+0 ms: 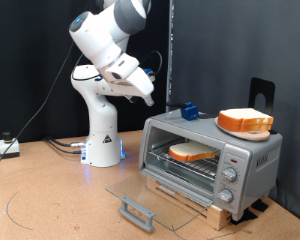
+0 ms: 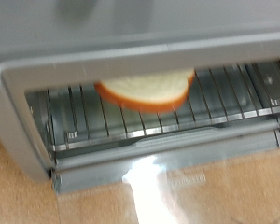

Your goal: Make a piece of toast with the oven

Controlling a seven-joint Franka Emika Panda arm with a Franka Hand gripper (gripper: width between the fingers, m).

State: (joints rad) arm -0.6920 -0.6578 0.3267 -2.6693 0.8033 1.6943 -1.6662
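Nearest the exterior camera, the glass drop-down door (image 1: 150, 200) of the boxy silver-grey countertop toaster oven (image 1: 252, 160) hangs open above the brown tabletop (image 1: 40, 200), its grey bar handle (image 1: 136, 211) at the front edge. Inside the open cavity, the flat piece of toast with a pale face and tan-brown crust (image 1: 192, 152) rests on the wire rack (image 1: 185, 163), wholly within the oven. Two round knobs (image 1: 229, 176) run down the oven's front panel at the exterior view's right. On the oven's roof sits a round pale beige plate (image 1: 243, 125) carrying two stacked, similar bread slices (image 1: 245, 116), and a small blue object (image 1: 189, 111) sits at the roof's far corner. The white robot arm's gripper (image 1: 147, 95) hangs in the air above and to the exterior view's left of the oven, apart from everything; nothing shows between its fingers, and how far they are parted I cannot tell at this size. The wrist view, somewhat blurred, shows none of the gripper itself; it looks straight into the cavity, where the toast (image 2: 145, 90) lies across the rack's bars (image 2: 215, 98), with the lowered glass door (image 2: 168, 182) in front catching a bright streak of reflected light.
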